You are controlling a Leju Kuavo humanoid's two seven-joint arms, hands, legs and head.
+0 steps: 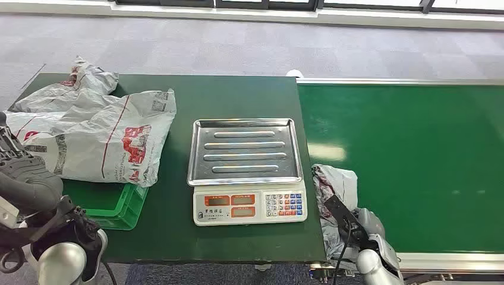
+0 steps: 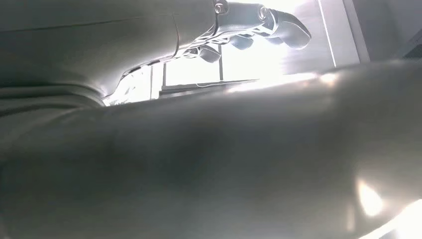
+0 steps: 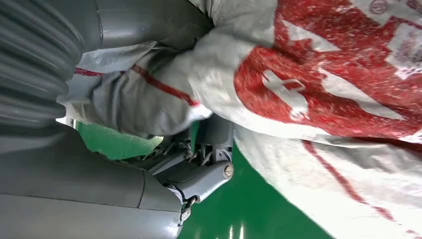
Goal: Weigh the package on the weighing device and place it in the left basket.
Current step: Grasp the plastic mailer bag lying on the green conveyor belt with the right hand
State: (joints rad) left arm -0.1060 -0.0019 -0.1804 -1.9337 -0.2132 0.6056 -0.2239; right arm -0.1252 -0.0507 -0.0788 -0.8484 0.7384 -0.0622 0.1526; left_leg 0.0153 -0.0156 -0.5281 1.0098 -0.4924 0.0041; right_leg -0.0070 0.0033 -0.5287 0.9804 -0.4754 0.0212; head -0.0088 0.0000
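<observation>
Green plastic basket (image 1: 122, 211) at left of dark green table (image 1: 238, 95), heaped with grey-and-red plastic mailers (image 1: 101, 139). Left robot hand (image 2: 259, 22) free, fingers loosely extended. Centre: white electronic scale with bare steel tray (image 1: 245, 151). Right robot hand (image 1: 347, 222) clutching crumpled grey-and-red package (image 1: 333, 190) on green conveyor belt (image 1: 410, 154). Step: pickup. Next: lift, carry leftward, set flat on tray.

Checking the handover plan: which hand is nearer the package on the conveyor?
Right. The right hand grips the package at the conveyor's near edge. The left hand is far across the table, by the basket.
</observation>
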